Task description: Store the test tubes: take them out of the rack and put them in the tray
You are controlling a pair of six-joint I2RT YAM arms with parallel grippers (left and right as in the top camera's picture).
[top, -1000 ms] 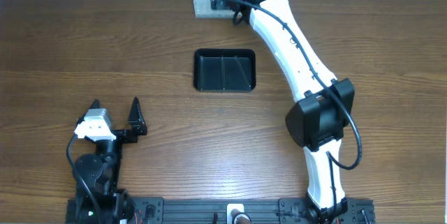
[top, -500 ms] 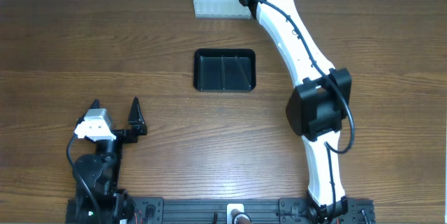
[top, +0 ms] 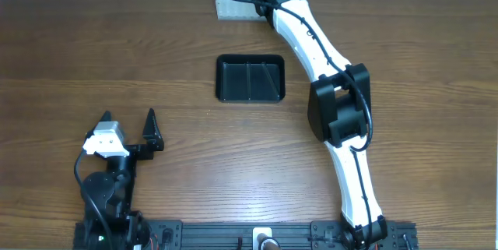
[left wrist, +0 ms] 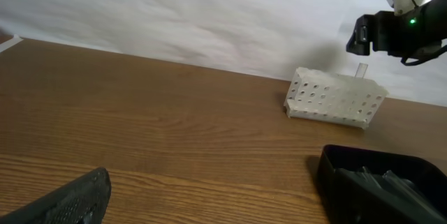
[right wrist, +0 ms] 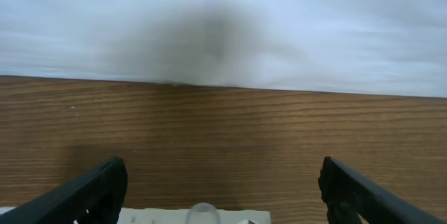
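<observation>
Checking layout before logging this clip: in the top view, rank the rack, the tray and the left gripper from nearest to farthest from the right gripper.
1. rack, directly under it, far edge.
2. tray, mid-table.
3. left gripper, near-left, by its base.

Cannot see right end of rack (top: 230, 6) from above: covered by right arm (top: 299, 30). Cannot count test tubes (left wrist: 380, 180) in tray (left wrist: 332, 181) in left wrist view: blurred, cut off at edge. Cannot see below rim of one test tube (right wrist: 202, 210): blurred, cut off at right wrist view's edge.

A wooden table (top: 117, 47) meets a plain white wall (left wrist: 174, 15) behind.
</observation>
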